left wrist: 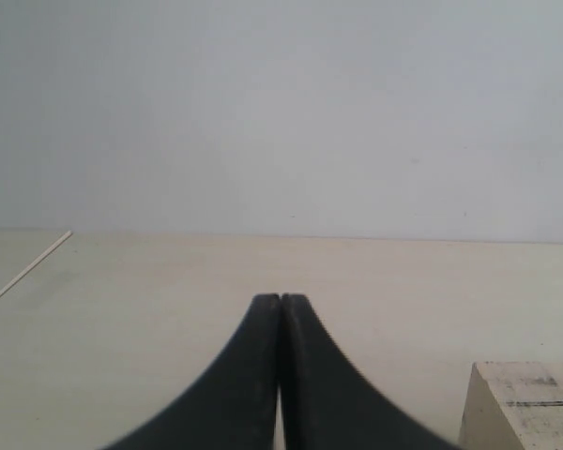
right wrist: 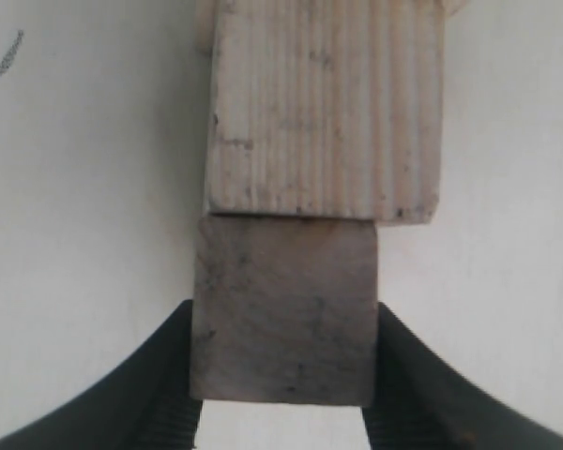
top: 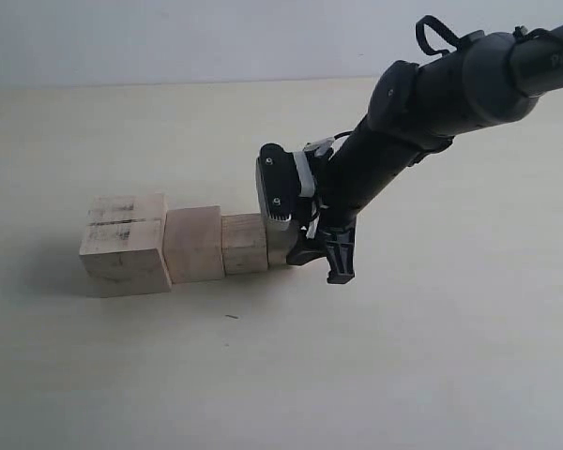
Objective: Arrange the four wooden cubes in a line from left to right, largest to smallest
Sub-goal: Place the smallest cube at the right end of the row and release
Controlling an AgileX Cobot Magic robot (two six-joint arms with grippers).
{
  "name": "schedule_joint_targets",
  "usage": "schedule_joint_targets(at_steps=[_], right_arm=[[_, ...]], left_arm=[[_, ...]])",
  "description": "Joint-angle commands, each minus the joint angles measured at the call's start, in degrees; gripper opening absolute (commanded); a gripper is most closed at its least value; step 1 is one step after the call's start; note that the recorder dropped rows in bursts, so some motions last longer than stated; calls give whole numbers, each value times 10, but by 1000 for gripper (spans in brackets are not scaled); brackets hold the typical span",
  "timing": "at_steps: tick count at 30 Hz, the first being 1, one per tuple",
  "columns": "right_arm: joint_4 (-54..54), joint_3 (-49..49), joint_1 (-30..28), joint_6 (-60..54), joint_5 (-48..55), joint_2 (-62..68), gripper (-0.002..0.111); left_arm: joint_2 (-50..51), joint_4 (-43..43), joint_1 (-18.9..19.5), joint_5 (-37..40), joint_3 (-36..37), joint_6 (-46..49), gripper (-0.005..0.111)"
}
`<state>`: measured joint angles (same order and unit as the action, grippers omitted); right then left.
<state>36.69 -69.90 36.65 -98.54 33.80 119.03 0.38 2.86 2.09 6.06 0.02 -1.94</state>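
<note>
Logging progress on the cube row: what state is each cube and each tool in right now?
Largest cube: left end of row, free.
Second cube: in row, touching largest, free.
Third cube: in row, touching second, free.
Smallest cube: right end, against third, clamped.
Right tool: shut on smallest cube.
Left tool: shut, empty.

You are looking at what reads as a robotics lab or test bench. A plain cream surface (top: 432, 375) runs back to a flat, pale grey wall (top: 169, 37). A black robot arm (top: 432, 103) reaches over it to a row of unpainted wooden cubes (top: 194, 246), which look like test pieces.
</note>
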Motion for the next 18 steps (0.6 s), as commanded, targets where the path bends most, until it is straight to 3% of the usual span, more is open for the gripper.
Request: schedule_joint_targets(at_steps=[1,6,12,13,14,18], right_arm=[[-1,2,3,-2,0,9,0],[2,2,3,13,-12,9,9],[2,2,3,13,-8,9,49],[2,2,3,13,-7,9,65],[2,2,3,13,-7,9,71],[2,2,3,12,-11,6,87]], left_arm=[[-4,-4,1,-1,0,-1,2],[-4,-4,1,-1,0,-1,2],[-4,-4,1,-1,0,-1,2],[-4,-4,1,-1,0,-1,2],[-4,-4,1,-1,0,-1,2],[-4,-4,1,-1,0,-1,2]])
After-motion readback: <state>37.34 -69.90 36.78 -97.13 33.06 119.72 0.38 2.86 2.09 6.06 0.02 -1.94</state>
